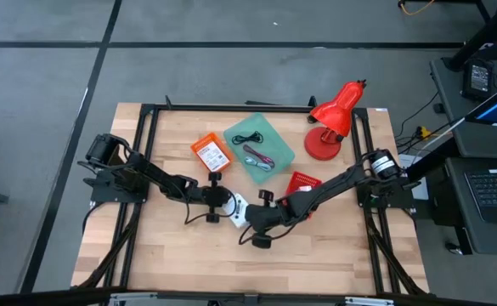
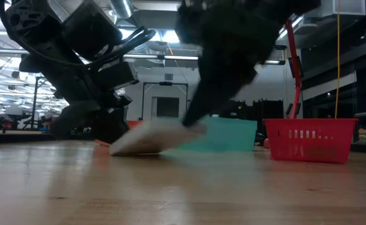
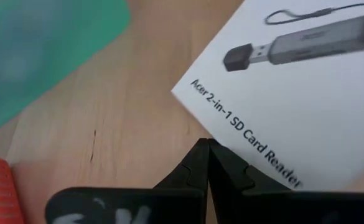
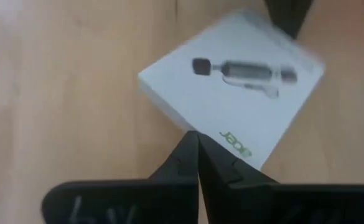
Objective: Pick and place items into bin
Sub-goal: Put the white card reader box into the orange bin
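Two dark robot arms reach inward over a wooden desk [image 1: 180, 246], meeting near its middle around a white card reader box [image 1: 238, 210]. The left gripper [image 1: 223, 206] sits at one edge of the box; in the left wrist view its fingers [image 3: 201, 167] are pressed together at the box's edge, with nothing between them. The right gripper [image 1: 254, 223] comes in from the opposite side, and the right wrist view shows its fingers [image 4: 197, 163] likewise closed — tips touching the rim of the box [image 4: 231, 112], not clamped on it. From the low view, the box [image 2: 151, 139] appears tilted, one side lifted off the desk.

Beyond the arms lies a teal tray [image 1: 258, 146] holding a black coiled cable [image 1: 248, 138] and a maroon cable [image 1: 259, 158]. An orange packet [image 1: 210, 153] lies just beside the tray. A small red basket [image 1: 301, 184] stands near the right arm, and a red desk lamp [image 1: 333, 119] stands at the far right corner.
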`<state>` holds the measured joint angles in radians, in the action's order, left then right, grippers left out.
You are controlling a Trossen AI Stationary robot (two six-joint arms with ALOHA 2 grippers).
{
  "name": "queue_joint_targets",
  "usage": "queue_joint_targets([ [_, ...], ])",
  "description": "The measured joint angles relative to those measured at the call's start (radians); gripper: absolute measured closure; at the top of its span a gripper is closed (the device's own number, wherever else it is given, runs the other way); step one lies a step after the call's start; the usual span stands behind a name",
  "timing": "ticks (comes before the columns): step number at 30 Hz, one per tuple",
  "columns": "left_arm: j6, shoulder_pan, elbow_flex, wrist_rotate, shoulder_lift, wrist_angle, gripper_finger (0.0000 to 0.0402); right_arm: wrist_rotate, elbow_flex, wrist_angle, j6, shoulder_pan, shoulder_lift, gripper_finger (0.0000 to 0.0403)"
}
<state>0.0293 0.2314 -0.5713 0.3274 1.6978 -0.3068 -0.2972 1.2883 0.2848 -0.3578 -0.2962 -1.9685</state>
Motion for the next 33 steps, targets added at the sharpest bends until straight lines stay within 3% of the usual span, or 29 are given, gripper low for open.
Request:
queue_joint_targets([
  [20, 0.020, 0.000, -0.015, -0.013, 0.003, -0.001, 0.0398, -0.100, 0.057, -0.032, 0.142, 0.028, 0.006, 0.0403],
  [33, -0.001, 0.002, -0.016, -0.027, 0.003, -0.014, 0.0398, -0.084, 0.053, -0.047, 0.205, 0.044, 0.007, 0.0402],
])
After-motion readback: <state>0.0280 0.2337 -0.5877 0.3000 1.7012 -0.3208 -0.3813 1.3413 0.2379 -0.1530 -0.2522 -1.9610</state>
